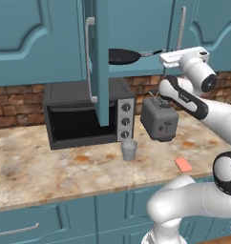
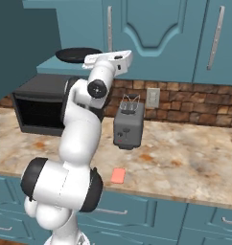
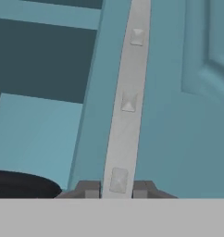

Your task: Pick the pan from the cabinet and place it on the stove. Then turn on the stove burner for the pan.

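Observation:
The black pan [image 1: 122,56] lies on the bottom shelf of the open teal cabinet [image 1: 136,70], its thin grey handle [image 1: 151,53] pointing right toward my hand. My gripper [image 1: 162,55] is at the lower part of the right cabinet door's handle. In the hand view that door's grey handle [image 3: 127,102] runs up the middle, and the gripper [image 3: 116,189] is shut on it, one dark fingertip pressed against each side. The pan's dark rim [image 3: 21,183] shows at the lower left. From the right base view the pan [image 2: 79,53] sits just behind my hand [image 2: 110,60]. The stove and its burner are out of view.
The cabinet's open door [image 1: 101,71] juts out over the counter, left of the pan. Below stand a black toaster oven [image 1: 84,116], a grey toaster [image 1: 159,119], a small grey cup [image 1: 129,150] and a pink sponge [image 1: 183,165] near the counter's front edge.

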You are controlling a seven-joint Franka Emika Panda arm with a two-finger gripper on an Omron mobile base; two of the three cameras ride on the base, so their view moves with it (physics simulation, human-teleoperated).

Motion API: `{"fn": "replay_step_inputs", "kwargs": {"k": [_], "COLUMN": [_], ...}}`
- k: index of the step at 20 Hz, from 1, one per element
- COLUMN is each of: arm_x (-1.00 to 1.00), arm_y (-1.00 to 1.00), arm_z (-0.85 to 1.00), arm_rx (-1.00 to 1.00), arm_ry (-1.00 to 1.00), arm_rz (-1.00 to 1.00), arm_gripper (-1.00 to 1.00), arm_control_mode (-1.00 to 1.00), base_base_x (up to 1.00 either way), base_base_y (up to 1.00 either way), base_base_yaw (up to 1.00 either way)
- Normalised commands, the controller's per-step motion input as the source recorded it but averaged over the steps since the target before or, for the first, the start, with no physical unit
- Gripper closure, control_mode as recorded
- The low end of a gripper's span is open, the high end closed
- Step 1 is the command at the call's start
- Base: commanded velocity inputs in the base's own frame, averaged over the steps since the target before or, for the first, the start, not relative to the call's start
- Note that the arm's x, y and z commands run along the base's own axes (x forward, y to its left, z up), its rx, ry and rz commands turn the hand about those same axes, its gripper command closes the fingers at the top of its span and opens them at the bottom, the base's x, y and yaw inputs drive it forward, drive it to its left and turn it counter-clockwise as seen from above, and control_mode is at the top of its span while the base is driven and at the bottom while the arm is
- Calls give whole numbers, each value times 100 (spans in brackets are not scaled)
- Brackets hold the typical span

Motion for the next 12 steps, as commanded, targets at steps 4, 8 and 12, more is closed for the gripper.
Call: {"fn": "replay_step_inputs", "kwargs": {"k": [4,8,12], "arm_x": [-30,-45,-46], "arm_y": [-45,-61,-62], "arm_z": [-2,0,3], "arm_rx": [1,1,1], "arm_ry": [0,0,1], "arm_rz": [6,6,6], "arm_gripper": [100,100,100], "arm_control_mode": [-100,-100,-100], "base_base_x": [0,0,0], "base_base_y": [0,0,0], "base_base_yaw": [0,0,0]}}
